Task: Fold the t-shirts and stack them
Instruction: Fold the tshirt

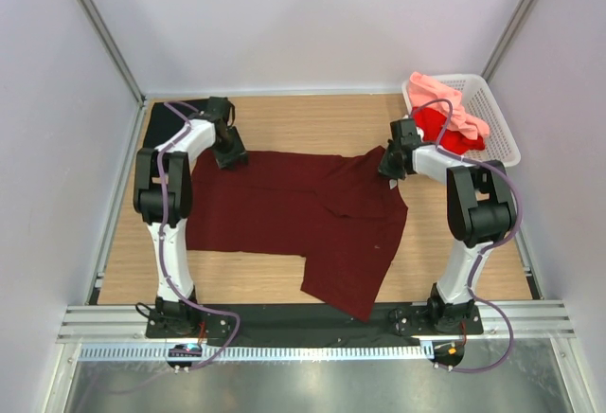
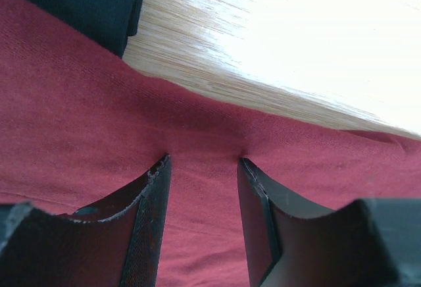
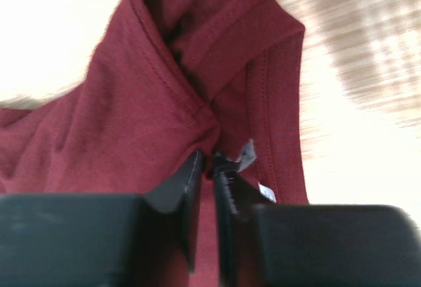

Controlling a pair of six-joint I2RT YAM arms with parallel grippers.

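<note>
A dark maroon t-shirt (image 1: pixel 303 214) lies spread across the middle of the table, one part hanging toward the front edge. My left gripper (image 1: pixel 230 157) is open, its tips pressed down on the shirt's far left edge (image 2: pixel 204 188). My right gripper (image 1: pixel 391 165) is shut on the maroon shirt's far right corner (image 3: pixel 164 103), next to its small white label (image 3: pixel 246 155). A black t-shirt (image 1: pixel 166 124) lies at the back left; it also shows in the left wrist view (image 2: pixel 79 0). A salmon pink t-shirt (image 1: pixel 445 100) and a bright red t-shirt (image 1: pixel 445 131) sit in the basket.
A white lattice basket (image 1: pixel 492 119) stands at the back right, just beyond my right arm. Bare wooden table (image 1: pixel 303 119) shows behind the maroon shirt. White walls close in the sides and back.
</note>
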